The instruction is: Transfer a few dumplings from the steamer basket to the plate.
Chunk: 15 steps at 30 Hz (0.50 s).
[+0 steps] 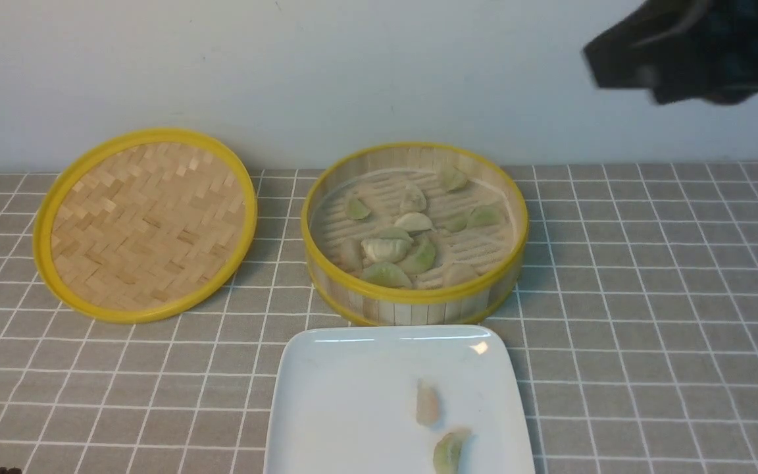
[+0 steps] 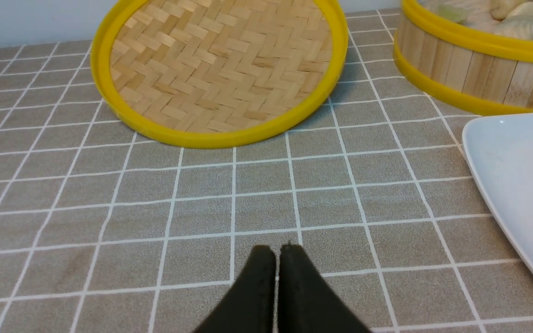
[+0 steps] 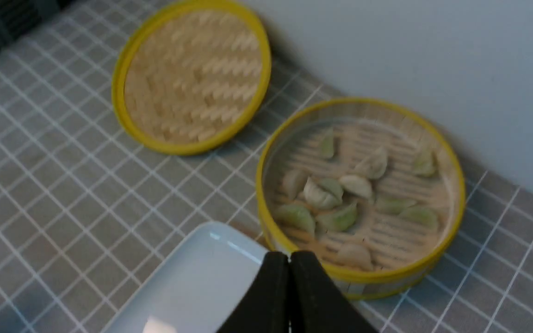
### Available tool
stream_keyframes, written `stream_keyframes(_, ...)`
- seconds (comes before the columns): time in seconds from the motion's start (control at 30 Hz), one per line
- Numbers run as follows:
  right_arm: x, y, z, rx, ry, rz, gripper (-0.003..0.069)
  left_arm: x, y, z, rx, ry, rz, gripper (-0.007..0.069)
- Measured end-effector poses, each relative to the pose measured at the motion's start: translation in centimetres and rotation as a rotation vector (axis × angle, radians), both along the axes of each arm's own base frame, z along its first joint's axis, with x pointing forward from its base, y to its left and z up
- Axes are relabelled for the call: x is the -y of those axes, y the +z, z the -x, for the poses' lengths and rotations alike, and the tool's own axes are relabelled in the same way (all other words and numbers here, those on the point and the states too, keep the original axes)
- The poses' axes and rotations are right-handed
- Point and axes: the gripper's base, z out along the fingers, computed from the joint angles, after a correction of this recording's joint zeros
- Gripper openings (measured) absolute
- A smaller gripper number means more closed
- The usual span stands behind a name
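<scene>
The steamer basket [image 1: 412, 297] stands mid-table and holds several green and beige dumplings [image 1: 387, 249]. The white plate [image 1: 339, 395] lies just in front of it, with one beige dumpling [image 1: 427, 403] and one green dumpling [image 1: 448, 452] on it. My right arm [image 1: 682, 52] hangs high at the upper right, blurred. In the right wrist view my right gripper [image 3: 288, 255] is shut and empty, high over the near rim of the basket [image 3: 454, 185] and the plate [image 3: 192, 282]. My left gripper [image 2: 276, 249] is shut and empty, low over the cloth, left of the plate [image 2: 521, 185].
The flat woven lid [image 1: 145, 224] leans against the wall at the back left, also in the left wrist view [image 2: 220, 69]. A grey checked cloth [image 1: 649, 296] covers the table. A pale wall runs close behind the basket.
</scene>
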Motion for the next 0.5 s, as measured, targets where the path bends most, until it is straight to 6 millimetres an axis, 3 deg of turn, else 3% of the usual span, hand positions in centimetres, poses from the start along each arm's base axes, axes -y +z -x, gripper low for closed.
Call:
stream_keyframes(0.07,2.8,0.2,3.1,0.114,-0.036,-0.090,-0.0013,0.0,0.0,0.0,0.000,0.000,0.000,-0.0005)
stream_keyframes(0.1,3.2,-0.1,3.7,0.122,-0.041,-0.102,-0.0013,0.0,0.0,0.0,0.000,0.000,0.000,-0.0005)
stream_keyframes(0.2,7.1,-2.5,8.2,0.316,-0.074,-0.245,-0.0015,0.0,0.0,0.0,0.000,0.000,0.000,-0.0005)
stream_keyframes(0.23,7.5,-2.2,8.6,0.343,-0.074,-0.265,-0.0015,0.0,0.0,0.0,0.000,0.000,0.000,-0.0005)
stream_keyframes(0.27,9.3,-3.7,10.9,0.453,-0.075,-0.337,-0.0015,0.0,0.0,0.0,0.000,0.000,0.000,-0.0005)
stream_keyframes(0.37,12.5,-6.4,15.1,0.658,-0.074,-0.511,-0.0015,0.0,0.0,0.0,0.000,0.000,0.000,-0.0005)
stream_keyframes(0.5,14.9,-9.4,17.7,0.780,-0.114,-0.588,-0.0015,0.0,0.0,0.0,0.000,0.000,0.000,-0.0005)
